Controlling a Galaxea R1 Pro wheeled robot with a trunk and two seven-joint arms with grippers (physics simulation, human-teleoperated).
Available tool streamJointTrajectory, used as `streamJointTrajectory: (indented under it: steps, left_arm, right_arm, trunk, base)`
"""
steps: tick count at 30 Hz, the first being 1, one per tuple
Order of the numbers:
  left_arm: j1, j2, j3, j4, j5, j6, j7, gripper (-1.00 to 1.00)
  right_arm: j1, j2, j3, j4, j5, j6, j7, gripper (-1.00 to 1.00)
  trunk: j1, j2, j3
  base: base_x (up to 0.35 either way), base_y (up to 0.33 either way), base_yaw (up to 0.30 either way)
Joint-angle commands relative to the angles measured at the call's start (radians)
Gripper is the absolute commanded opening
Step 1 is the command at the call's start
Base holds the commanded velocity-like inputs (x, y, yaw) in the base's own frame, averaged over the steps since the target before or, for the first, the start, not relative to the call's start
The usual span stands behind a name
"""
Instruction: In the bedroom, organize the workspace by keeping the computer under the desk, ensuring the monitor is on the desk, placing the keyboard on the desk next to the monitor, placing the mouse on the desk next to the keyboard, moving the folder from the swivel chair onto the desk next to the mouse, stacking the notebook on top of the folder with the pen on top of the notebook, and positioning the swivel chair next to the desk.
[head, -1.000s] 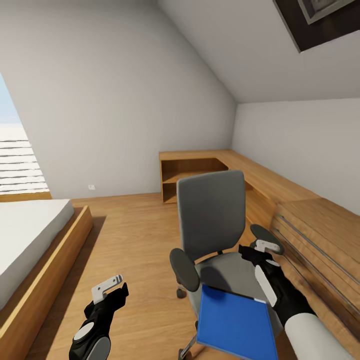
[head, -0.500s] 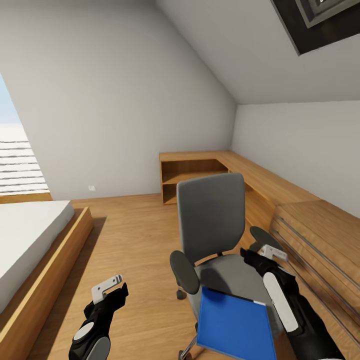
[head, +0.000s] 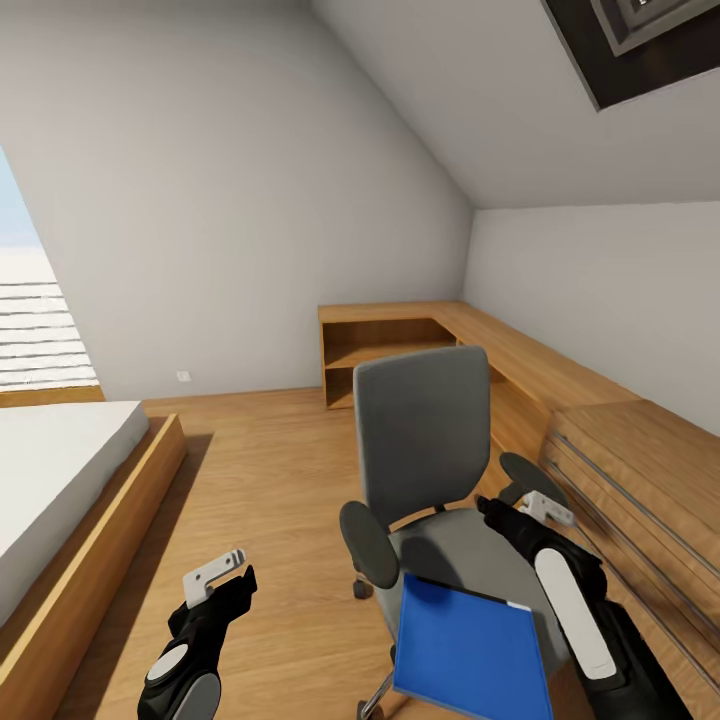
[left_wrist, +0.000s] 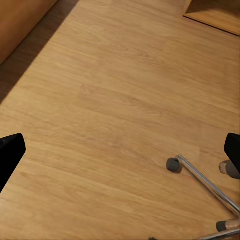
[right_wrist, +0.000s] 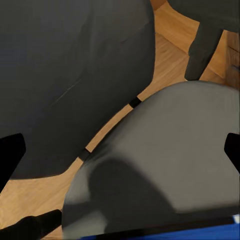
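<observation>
On the grey swivel chair (head: 425, 455) seat, a bright-blue folder (head: 468, 650) is lying flat, its near edge cut off, while both spread claws, left gripper (head: 222, 575) and right gripper (head: 520, 503), are hovering empty.

Right hand (head: 512, 512) has turned slightly over swivel chair (head: 425, 440).

We see the swivel chair (head: 425, 450) in matt grey cloth with chrome legs, a smooth bright-blue folder (head: 468, 650) on it, above a satin light-wood floor (head: 270, 480).
</observation>
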Motion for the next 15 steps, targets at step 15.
streamJointTrajectory:
  steps: [15]
  left_arm:
    - [-0.001, 0.001, -0.004, -0.001, 0.006, 0.003, 0.006, 1.00]
  right_arm:
    - [0.013, -0.002, 0.001, -0.011, -0.062, -0.002, -0.010, 1.00]
  trunk:
    - [0.000, -0.001, -0.001]
  base:
    - [-0.104, 0.192, -0.088]
